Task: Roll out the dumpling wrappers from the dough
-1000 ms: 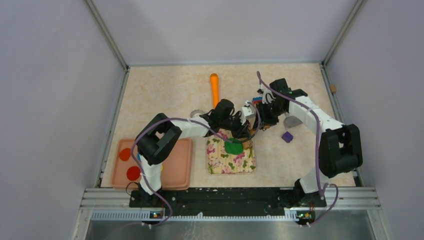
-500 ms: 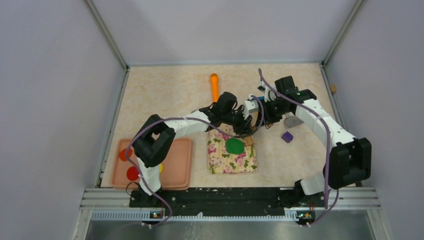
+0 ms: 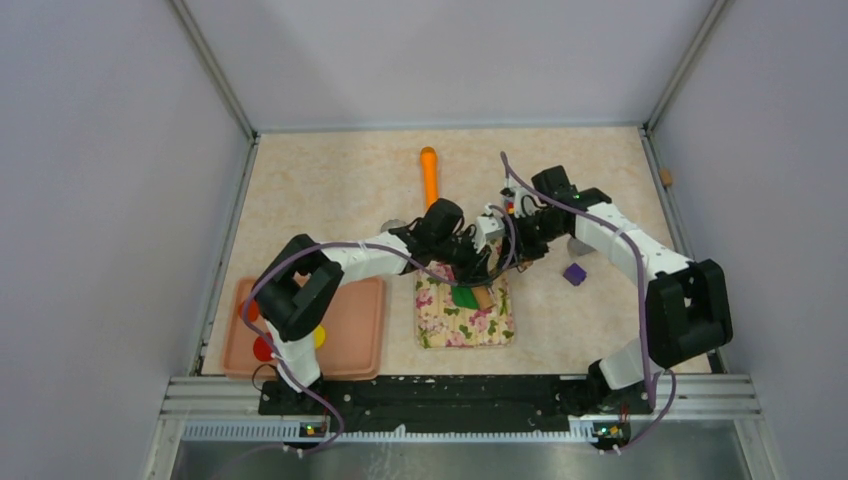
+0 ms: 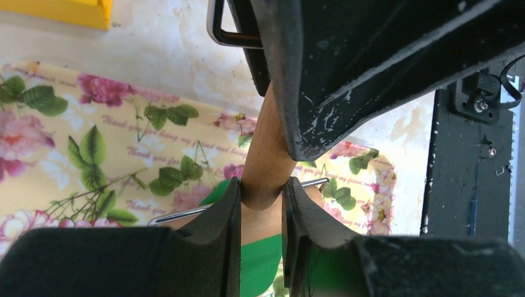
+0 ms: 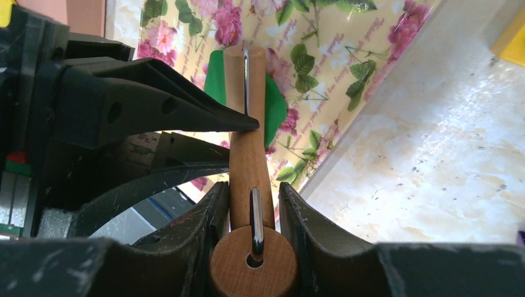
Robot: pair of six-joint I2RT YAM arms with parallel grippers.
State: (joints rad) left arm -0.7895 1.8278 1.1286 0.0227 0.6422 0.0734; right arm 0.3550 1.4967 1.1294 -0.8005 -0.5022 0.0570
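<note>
The dark green dough (image 3: 463, 297) lies on the floral mat (image 3: 452, 325). Both grippers hold one small wooden roller (image 3: 483, 296) with a metal wire frame, lying across the dough. My left gripper (image 3: 468, 270) is shut on the wooden handle (image 4: 263, 164), with green dough (image 4: 272, 263) just below its fingers. My right gripper (image 3: 512, 252) is shut on the same roller (image 5: 247, 154) at its round wooden end, and the dough (image 5: 275, 111) shows beyond it. Red wrappers (image 3: 264, 348) and a yellow one (image 3: 319, 337) lie on the pink tray (image 3: 355, 335), partly hidden by the left arm.
An orange rolling pin (image 3: 429, 176) lies behind the mat. A purple block (image 3: 574, 273) and a grey disc (image 3: 578, 243) sit to the right under the right arm. A metal ring (image 3: 392, 226) sits behind the left arm. Walls enclose the table.
Both grippers pulled the roller back off the dough half a second ago, baring the whole green piece. Now they have pushed it forward again over the dough.
</note>
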